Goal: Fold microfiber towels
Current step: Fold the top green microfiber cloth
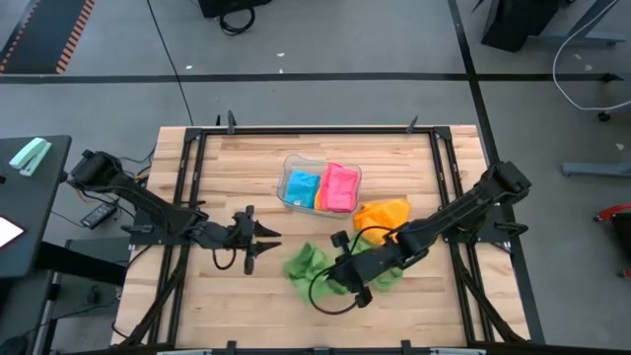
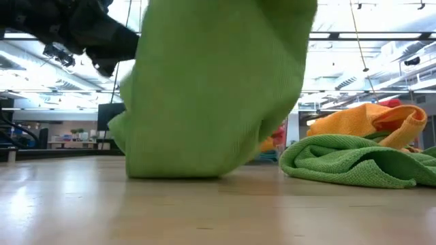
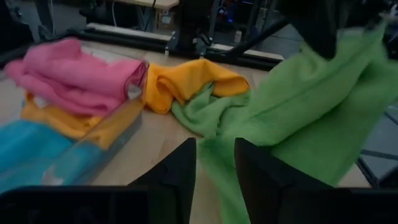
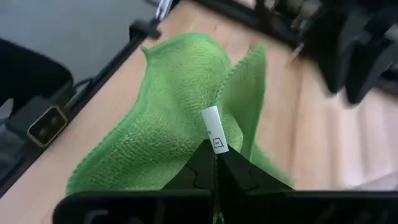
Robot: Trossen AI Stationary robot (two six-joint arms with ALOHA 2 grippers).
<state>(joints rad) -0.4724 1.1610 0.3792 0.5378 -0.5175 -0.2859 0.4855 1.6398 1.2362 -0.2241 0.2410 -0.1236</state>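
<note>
A green microfiber towel (image 2: 211,88) hangs from my right gripper (image 4: 215,163), which is shut on it above the table's near middle (image 1: 335,266). Its lower end (image 2: 177,170) rests on the wood. A second green towel (image 2: 354,160) lies crumpled to the right, against an orange towel (image 1: 383,212). My left gripper (image 3: 214,168) is open just left of the hanging towel (image 1: 261,242), pointing at it, with nothing between its fingers. Folded pink (image 1: 340,185) and blue (image 1: 301,187) towels lie in the clear tray (image 1: 292,161). My right gripper pinches the green towel between its two fingers at the hem beside the white label (image 4: 213,134). The fingers slant down from the table's right side. The towel hangs below them in loose folds, its lower end on the table; how many layers are pinched I cannot tell.
The clear tray stands at the far middle of the table, with an orange towel (image 3: 74,124) under the pink one. A black frame (image 1: 187,177) runs around the tabletop. Bare wood (image 1: 227,306) lies at the near left.
</note>
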